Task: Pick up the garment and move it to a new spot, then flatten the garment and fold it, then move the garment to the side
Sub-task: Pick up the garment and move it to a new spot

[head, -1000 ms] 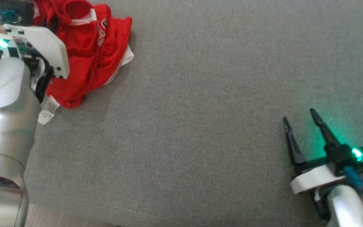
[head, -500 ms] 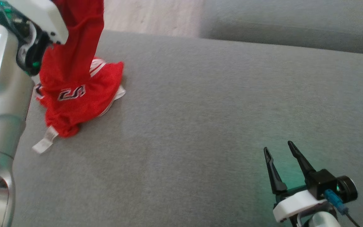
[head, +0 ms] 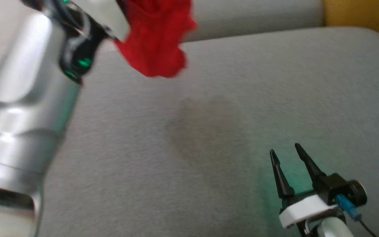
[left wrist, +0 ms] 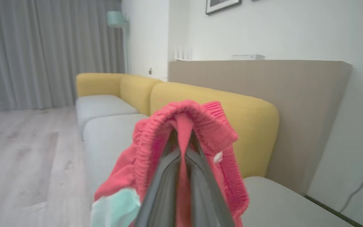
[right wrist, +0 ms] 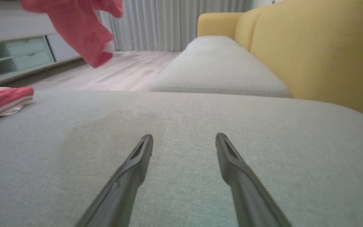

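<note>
The garment (head: 156, 39) is red and bunched, hanging clear above the grey cushion (head: 209, 131) at the upper left of the head view. In the left wrist view my left gripper (left wrist: 183, 134) is shut on the garment (left wrist: 200, 123), whose ribbed waistband folds over the fingertips. My silver left arm (head: 28, 98) rises along the left edge. In the right wrist view the garment (right wrist: 77, 28) dangles at the top left. My right gripper (head: 285, 148) rests low over the cushion at the lower right, open with nothing between its fingers (right wrist: 137, 164).
A yellow backrest (right wrist: 320, 53) borders the cushion on the right. A second grey cushion (right wrist: 216, 69) and wood floor (right wrist: 112, 72) lie beyond. Another red cloth with white stripes (right wrist: 2, 101) lies at the cushion's left edge. A cabinet with drawers (right wrist: 24, 53) stands behind.
My left gripper has lifted the garment fully off the cushion and carried it up and to the right. The head camera has shifted. The right gripper stays open.
</note>
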`<state>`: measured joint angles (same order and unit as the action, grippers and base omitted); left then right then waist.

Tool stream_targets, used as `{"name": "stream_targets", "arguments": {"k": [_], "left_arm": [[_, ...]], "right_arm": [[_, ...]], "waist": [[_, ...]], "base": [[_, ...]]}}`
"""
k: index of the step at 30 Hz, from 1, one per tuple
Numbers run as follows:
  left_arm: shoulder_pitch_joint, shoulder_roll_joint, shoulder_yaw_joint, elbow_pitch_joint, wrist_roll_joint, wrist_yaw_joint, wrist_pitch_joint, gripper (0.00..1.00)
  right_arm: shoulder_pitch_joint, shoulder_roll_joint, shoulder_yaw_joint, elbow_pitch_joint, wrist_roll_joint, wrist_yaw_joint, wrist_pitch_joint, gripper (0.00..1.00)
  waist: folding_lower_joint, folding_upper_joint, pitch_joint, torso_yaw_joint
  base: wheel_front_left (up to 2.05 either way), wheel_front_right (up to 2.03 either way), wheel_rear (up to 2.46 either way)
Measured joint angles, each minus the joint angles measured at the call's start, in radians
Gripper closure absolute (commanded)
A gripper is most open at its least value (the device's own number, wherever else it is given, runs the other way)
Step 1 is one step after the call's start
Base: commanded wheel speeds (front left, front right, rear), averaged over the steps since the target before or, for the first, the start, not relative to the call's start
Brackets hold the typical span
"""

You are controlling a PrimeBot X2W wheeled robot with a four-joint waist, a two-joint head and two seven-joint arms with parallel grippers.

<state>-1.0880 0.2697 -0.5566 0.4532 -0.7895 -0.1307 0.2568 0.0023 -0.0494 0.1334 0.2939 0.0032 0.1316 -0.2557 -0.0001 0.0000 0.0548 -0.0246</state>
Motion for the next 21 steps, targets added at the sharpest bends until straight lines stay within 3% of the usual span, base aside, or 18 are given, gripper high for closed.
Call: {"name": "stream_targets", "arguments": {"k": [9,15,19,20,21], "left_arm": [[0.17,-0.066,-0.133,-0.033,-0.038,0.0,0.029,1.0],[0.327,-0.095,-0.189,0.098,-0.043,-0.001,-0.083,1.0],[0.368,-0.099,-0.191,0.183,-0.028,-0.001,-0.217,1.0],[0.37,-0.102,-0.191,0.199,-0.025,-0.002,-0.261,0.04],[0.371,-0.108,-0.192,0.214,-0.012,-0.002,-0.308,0.0]], "right_arm": [[-0.08,0.001,0.023,-0.029,0.058,0.0,0.0,0.0],[-0.103,0.001,0.03,-0.043,0.084,0.0,0.0,0.0],[-0.11,0.001,0.027,-0.049,0.085,0.0,0.0,0.0],[-0.112,0.001,0.021,-0.05,0.085,0.0,0.0,0.0],[-0.111,0.001,0.014,-0.049,0.084,0.0,0.0,0.0]], "waist": [[0.0002,0.0,0.111,-0.172],[0.0003,0.0,0.198,-0.247],[0.0004,0.0,0.243,-0.279],[0.0004,0.0,0.249,-0.281],[0.0005,0.0,0.251,-0.279]], "base": [[0.0,0.0,0.0],[0.0,0.0,0.0],[0.0,0.0,0.0],[0.0,0.0,0.0],[0.0,0.0,0.0]]}}
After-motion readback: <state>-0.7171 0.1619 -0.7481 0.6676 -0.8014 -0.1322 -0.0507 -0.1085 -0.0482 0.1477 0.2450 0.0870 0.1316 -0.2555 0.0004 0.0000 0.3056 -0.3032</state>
